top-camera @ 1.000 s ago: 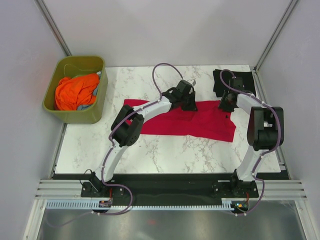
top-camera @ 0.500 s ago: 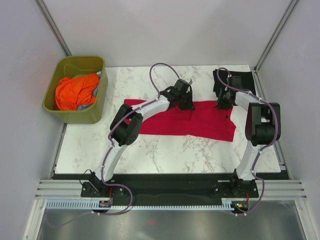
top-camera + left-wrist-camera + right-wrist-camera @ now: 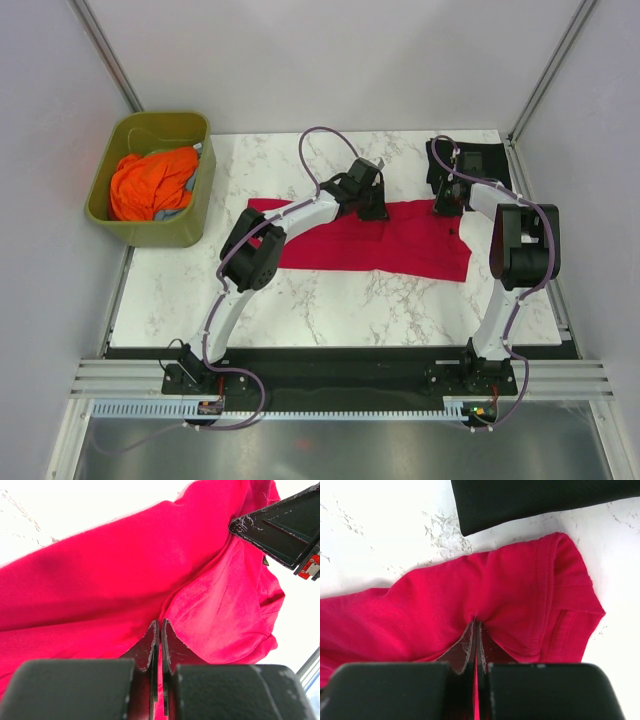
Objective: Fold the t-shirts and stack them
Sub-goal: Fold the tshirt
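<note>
Both arms are reaching out over the marble tabletop (image 3: 330,310), and both are down on the same garment. The red t-shirt (image 3: 370,245) lies stretched sideways across the middle of the tabletop, from well left of centre towards the right edge, mostly flat but rumpled along its far hem.

The left claw (image 3: 160,625) has its fingers pressed together, and the red cloth gathers into a crease that runs right into the tips: it is pinching the shirt along the far edge, near the middle.

Over on the right, the right claw (image 3: 476,622) is clamped tight as well, with a pucker of red fabric drawn up between its tips, just beside the short sleeve (image 3: 570,595), which lies flat on the marble.

The black t-shirt (image 3: 480,160) sits folded at the far right corner of the tabletop, close to the red one but not touching it.

At the far left corner stands an olive tub (image 3: 150,235) with a crumpled orange cloth (image 3: 150,185) inside.
</note>
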